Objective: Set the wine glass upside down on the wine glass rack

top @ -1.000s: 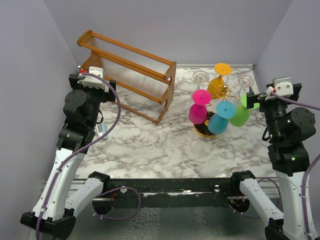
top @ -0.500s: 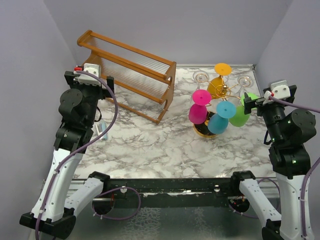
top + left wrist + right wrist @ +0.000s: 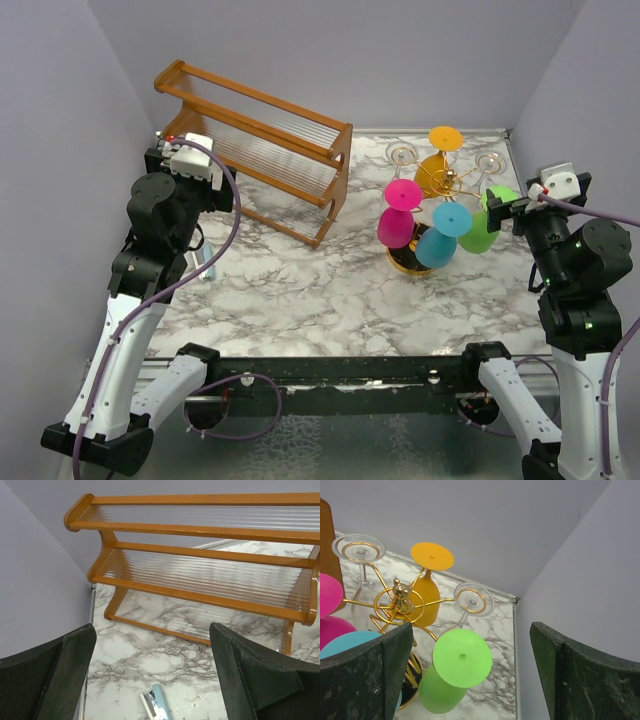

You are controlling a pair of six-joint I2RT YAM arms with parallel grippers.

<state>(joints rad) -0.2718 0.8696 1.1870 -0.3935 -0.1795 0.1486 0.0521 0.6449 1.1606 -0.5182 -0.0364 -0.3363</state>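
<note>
Gold-wire wine glass rack (image 3: 447,182) stands on its round black base at the far-right part of the marble table (image 3: 320,290), w/ six glasses hanging foot-up from its curled arms. On the near side: magenta glass (image 3: 398,215), blue glass (image 3: 440,235) and green glass (image 3: 480,228), bowls crowded together over the base. On the far side: orange glass (image 3: 437,165), flanked by the left clear glass (image 3: 401,153) and the right clear glass (image 3: 488,162). Which of the six is the task's own glass, cannot tell.

Right wrist view looks down on the rack's small gold finial at the centre, the green glass's flat foot nearest the lens, and the orange and clear feet toward the far corner.

Right gripper (image 3: 471,627) is raised just beside the green glass on its right; jaws spread wide, nothing between the pads, no contact seen. Left gripper (image 3: 152,645), well apart on the opp. side of the table, is likewise spread wide and holds nothing. It faces the brown wooden three-tier shelf (image 3: 255,140) w/ clear ribbed tiers, which runs diagonally across the far-left corner.

A small pale-blue-and-white object (image 3: 156,702) lies on the marble below the left gripper, near the table's left edge; too small to identify. Plain lavender-grey walls close in the table on three sides.
</note>
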